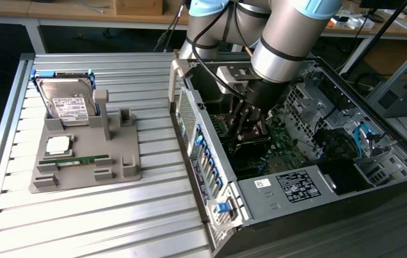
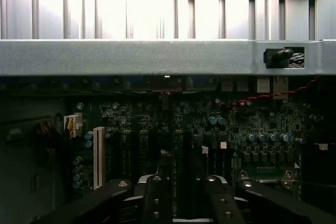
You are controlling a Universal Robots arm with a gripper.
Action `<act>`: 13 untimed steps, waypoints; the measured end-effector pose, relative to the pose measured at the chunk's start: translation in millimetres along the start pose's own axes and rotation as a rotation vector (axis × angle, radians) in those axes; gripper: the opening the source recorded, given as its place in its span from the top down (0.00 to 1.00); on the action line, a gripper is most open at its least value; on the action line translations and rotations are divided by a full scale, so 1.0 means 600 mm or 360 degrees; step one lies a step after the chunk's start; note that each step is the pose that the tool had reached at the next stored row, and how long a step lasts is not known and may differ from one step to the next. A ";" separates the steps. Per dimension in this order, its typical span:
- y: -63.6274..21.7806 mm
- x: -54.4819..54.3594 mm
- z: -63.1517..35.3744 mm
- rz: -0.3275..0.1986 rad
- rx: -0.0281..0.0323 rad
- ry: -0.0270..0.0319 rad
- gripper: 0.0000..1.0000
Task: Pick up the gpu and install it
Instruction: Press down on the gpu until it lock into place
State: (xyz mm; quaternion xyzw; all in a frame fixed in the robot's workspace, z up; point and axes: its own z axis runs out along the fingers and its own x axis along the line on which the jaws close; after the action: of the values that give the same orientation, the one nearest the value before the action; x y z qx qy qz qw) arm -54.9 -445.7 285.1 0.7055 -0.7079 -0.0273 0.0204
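Observation:
My gripper (image 1: 250,129) reaches down into the open computer case (image 1: 211,177), just above the motherboard (image 2: 252,129). In the wrist view the two dark fingers (image 2: 156,200) stand a little apart. The gpu (image 2: 186,166) shows between them as a thin dark card seen edge-on, standing upright on the motherboard among the expansion slots. A narrow gap shows on each side of it, so the fingers are not pressing the card. In the exterior view the arm and gripper cover the card.
A grey fixture (image 1: 85,172) on the slatted table at the exterior view's left holds a hard drive (image 1: 67,102), a processor (image 1: 58,144) and a green RAM stick (image 1: 74,160). The case's metal wall (image 2: 157,56), drive cage and cables (image 1: 364,142) close in around the gripper.

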 end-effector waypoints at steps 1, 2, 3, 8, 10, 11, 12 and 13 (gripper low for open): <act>0.000 0.000 0.000 0.0000 0.00000 0.00001 0.64; 0.000 0.000 0.000 0.0000 0.00000 0.00001 0.58; 0.000 0.000 0.000 0.0000 0.00000 0.00000 0.58; 0.000 0.001 0.000 0.0000 0.00001 -0.00001 0.51; -0.001 0.002 0.002 0.0000 0.00001 -0.00001 0.51; -0.004 0.004 0.003 0.0000 0.00000 0.00001 0.51; -0.007 0.005 0.005 0.0000 0.00002 -0.00004 0.51; -0.012 0.006 0.006 0.0000 0.00002 -0.00003 0.51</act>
State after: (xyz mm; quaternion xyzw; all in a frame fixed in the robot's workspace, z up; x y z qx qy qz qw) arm -48.1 -449.1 280.8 0.7055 -0.7079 -0.0274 0.0203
